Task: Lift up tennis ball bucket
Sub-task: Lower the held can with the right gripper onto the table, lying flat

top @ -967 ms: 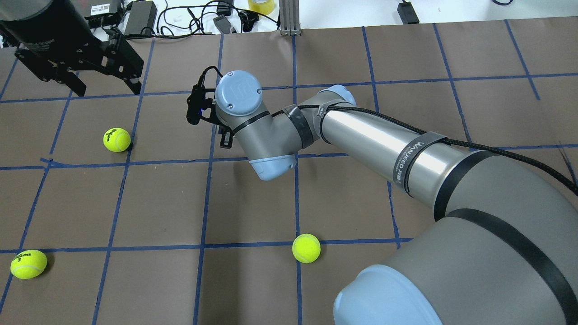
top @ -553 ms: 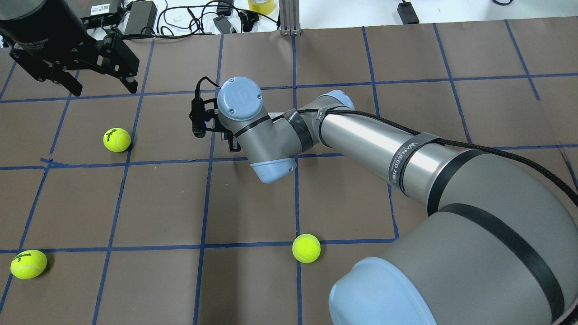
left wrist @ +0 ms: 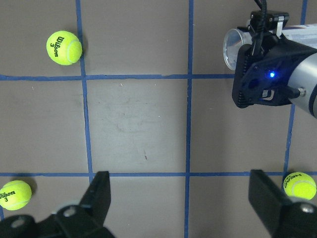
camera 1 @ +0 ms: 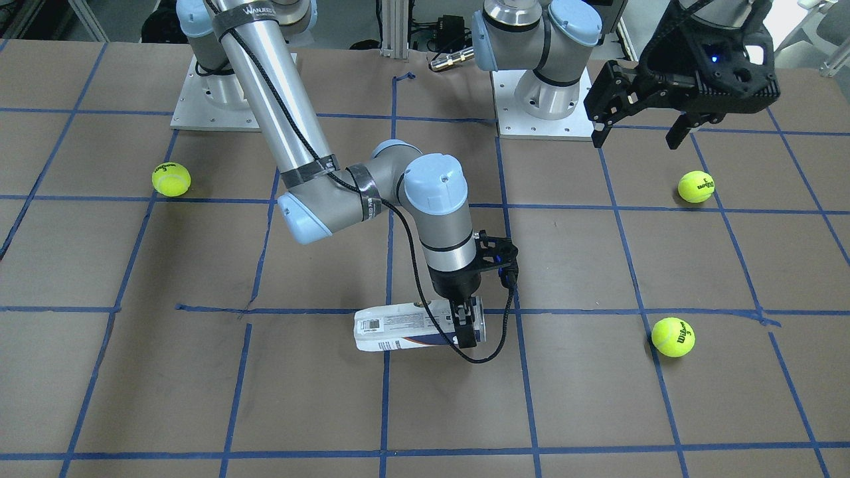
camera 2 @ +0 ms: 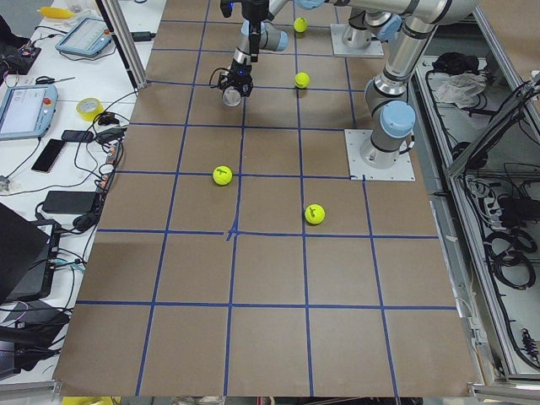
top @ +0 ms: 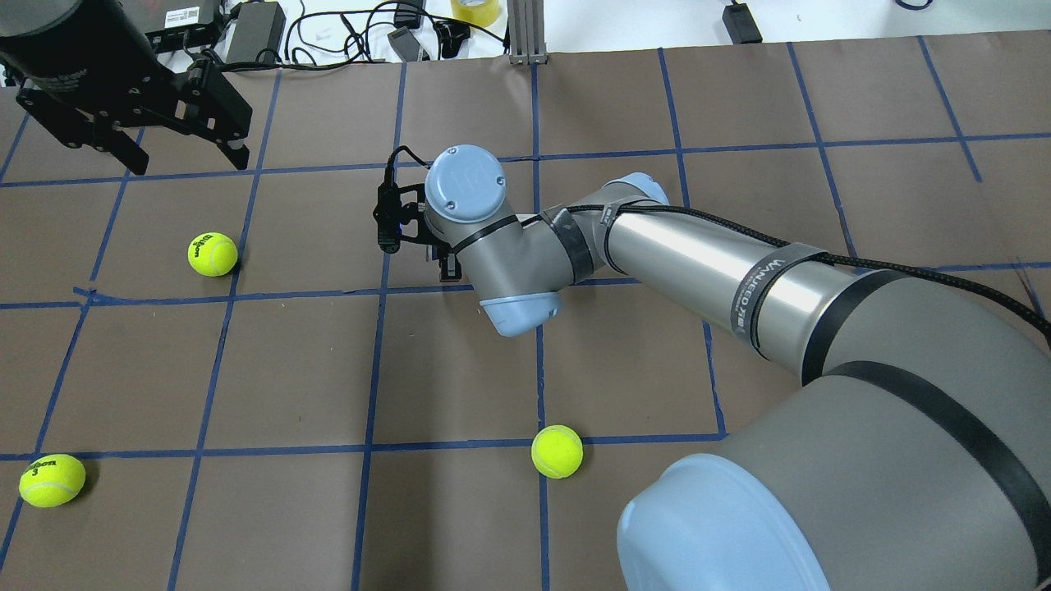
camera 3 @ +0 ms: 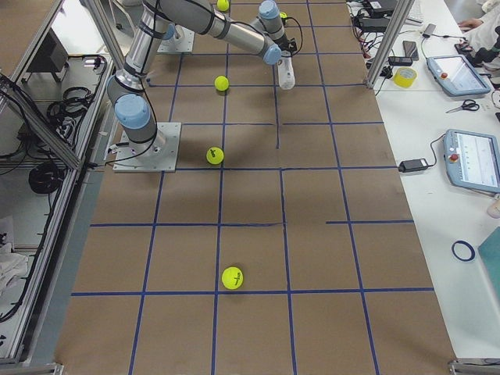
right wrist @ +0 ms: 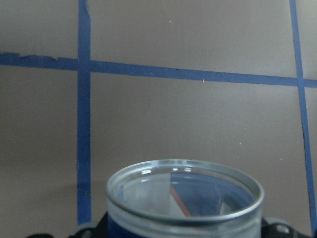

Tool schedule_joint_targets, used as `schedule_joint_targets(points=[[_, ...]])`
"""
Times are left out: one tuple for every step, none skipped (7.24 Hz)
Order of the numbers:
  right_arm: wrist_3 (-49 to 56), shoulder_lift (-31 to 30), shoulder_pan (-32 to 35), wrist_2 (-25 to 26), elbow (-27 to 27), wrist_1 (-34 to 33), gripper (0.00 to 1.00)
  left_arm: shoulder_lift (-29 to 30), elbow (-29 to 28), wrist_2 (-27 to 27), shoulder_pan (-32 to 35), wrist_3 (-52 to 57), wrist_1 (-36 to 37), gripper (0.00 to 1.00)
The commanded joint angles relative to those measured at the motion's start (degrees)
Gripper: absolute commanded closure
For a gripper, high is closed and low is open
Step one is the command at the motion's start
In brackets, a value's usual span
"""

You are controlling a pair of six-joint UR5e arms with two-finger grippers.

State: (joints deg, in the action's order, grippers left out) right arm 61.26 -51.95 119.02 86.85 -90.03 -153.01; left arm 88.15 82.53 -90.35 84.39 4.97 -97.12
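Note:
The tennis ball bucket (camera 1: 398, 328) is a clear can with a white label and barcode. It lies horizontally, low over the brown table; I cannot tell whether it touches. My right gripper (camera 1: 467, 325) points down and is shut on the can near its open end. The right wrist view shows the open metal rim (right wrist: 184, 191) close up. The overhead view hides the can under the right wrist (top: 464, 185). The left wrist view shows its open end (left wrist: 232, 47). My left gripper (top: 185, 156) is open and empty, high over the far left of the table.
Five yellow-green tennis balls lie on the table: one far left (top: 213, 254), one near left (top: 52, 480), one near centre (top: 557, 451), two near right. Blue tape lines grid the brown table. Cables and devices lie beyond the far edge (top: 345, 33).
My right wrist has moved to the right and slightly toward the robot with the can in its grip. My left gripper stayed almost still.

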Motion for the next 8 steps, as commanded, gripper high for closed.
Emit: schedule_joint_targets(points=[[-1.76,-0.79,-0.19,-0.28,-0.67,4.96,0.21,0.0,0.0,0.08,-0.01,-0.14,0.0,0.0],[-1.07,-1.48,-0.28,-0.45,0.28,9.09,0.21,0.0,0.0,0.0,-0.01,-0.05,0.0,0.0],[-0.97,-1.4,-0.28,-0.46,0.21,8.35,0.21,-0.09,-0.09,-0.09,-0.01,0.04,0.0,0.0],[-1.14,-1.66,-0.28,-0.89,0.29,8.52,0.2,-0.09,-0.09,-0.18,-0.01,0.13,0.0,0.0],[-0.89,-1.84,-0.11,-1.77,0.12,9.13,0.2,0.0,-0.09,-0.09,-0.01,-0.05,0.09,0.0],[-1.06,-1.49,-0.11,-2.12,0.29,8.44,0.26,0.0,-0.09,-0.09,-0.01,-0.05,0.09,0.0],[-0.8,-1.58,-0.11,-1.52,-0.32,9.13,0.32,-0.17,-0.61,-0.18,0.07,-0.22,0.0,0.0],[-0.88,-1.75,-0.11,-1.6,-0.32,9.4,0.28,-0.35,-0.09,-0.01,0.07,-0.14,-0.09,0.0]])
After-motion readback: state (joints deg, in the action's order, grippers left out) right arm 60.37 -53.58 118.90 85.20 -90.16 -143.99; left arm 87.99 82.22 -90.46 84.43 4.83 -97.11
